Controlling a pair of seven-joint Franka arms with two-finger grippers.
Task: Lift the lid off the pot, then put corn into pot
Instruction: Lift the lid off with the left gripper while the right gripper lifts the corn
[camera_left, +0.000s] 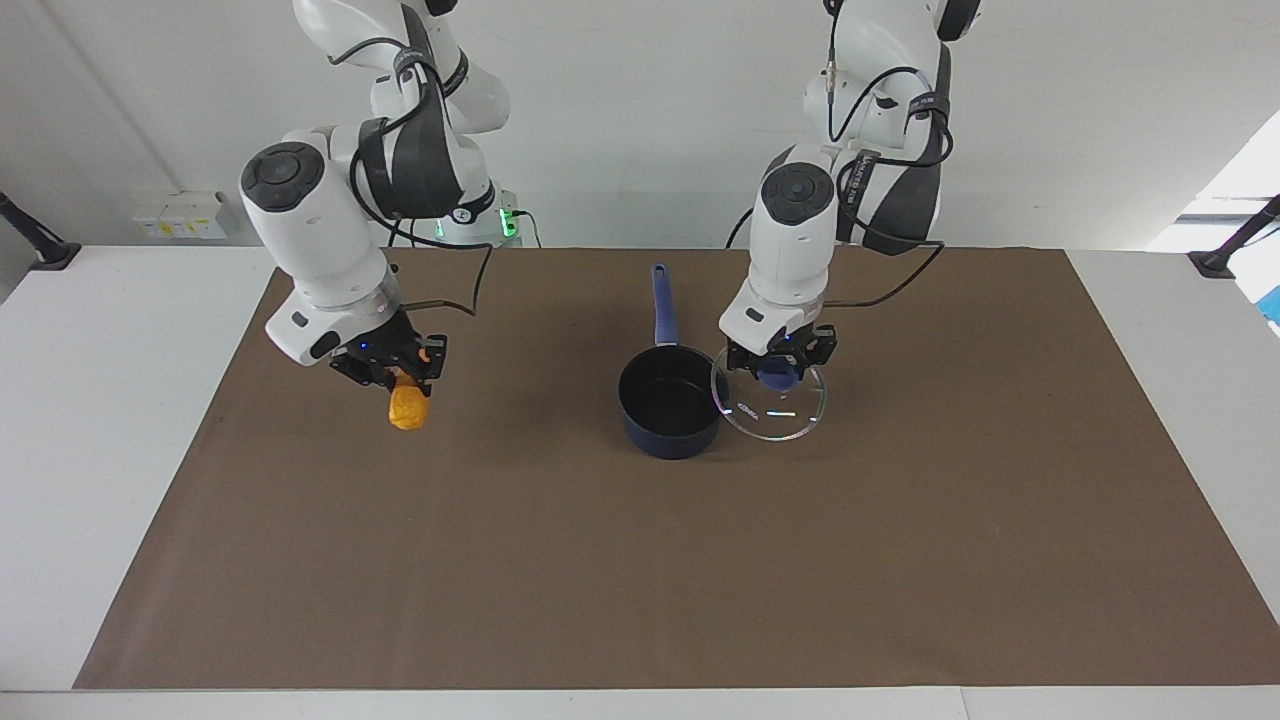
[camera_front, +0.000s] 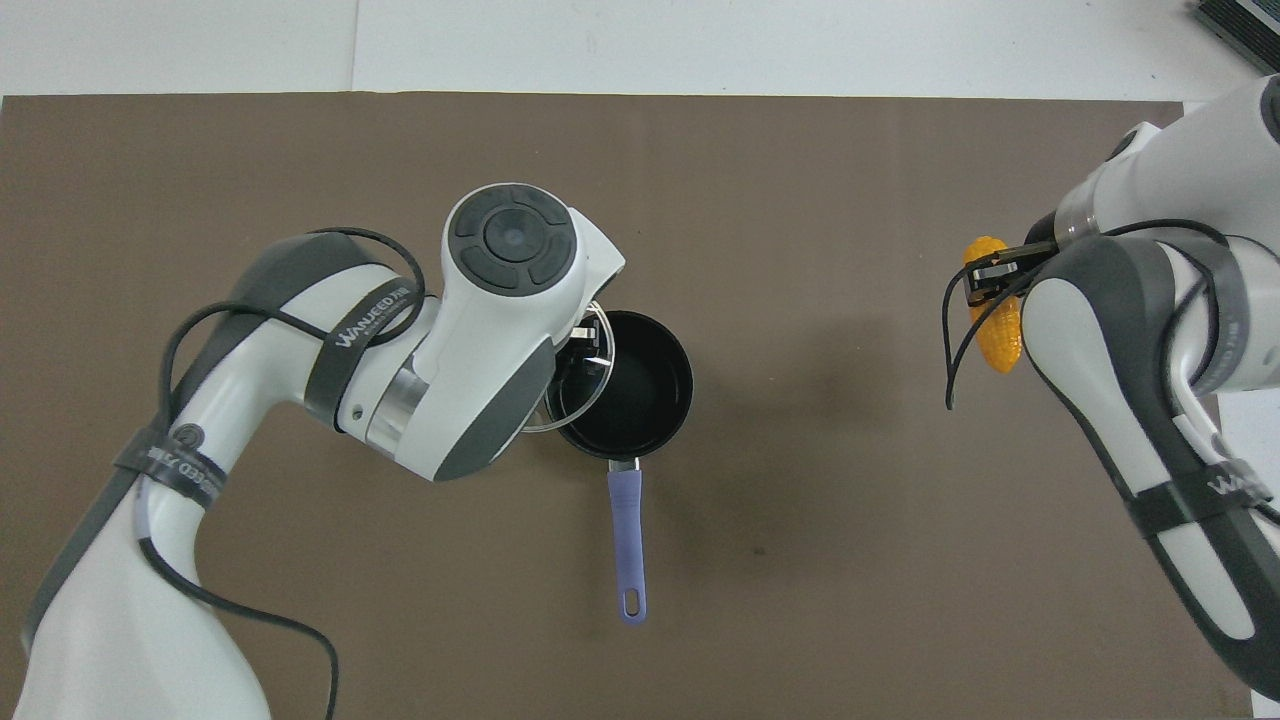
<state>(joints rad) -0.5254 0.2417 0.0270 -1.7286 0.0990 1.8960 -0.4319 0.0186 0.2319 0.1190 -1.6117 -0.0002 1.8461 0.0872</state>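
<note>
The dark blue pot (camera_left: 667, 398) stands uncovered on the brown mat, its black inside bare and its long handle (camera_left: 662, 305) pointing toward the robots. It also shows in the overhead view (camera_front: 640, 385). My left gripper (camera_left: 780, 370) is shut on the blue knob of the clear glass lid (camera_left: 770, 412) and holds it tilted beside the pot, toward the left arm's end. In the overhead view the lid (camera_front: 585, 385) overlaps the pot's rim. My right gripper (camera_left: 396, 372) is shut on the yellow-orange corn (camera_left: 408, 406) over the mat toward the right arm's end. The corn also shows in the overhead view (camera_front: 997, 325).
The brown mat (camera_left: 640, 560) covers most of the white table (camera_left: 90, 420). Black clamp stands sit at both ends of the table (camera_left: 40, 250) (camera_left: 1225, 255). A dark object (camera_front: 1240, 25) lies at the table's corner farthest from the robots.
</note>
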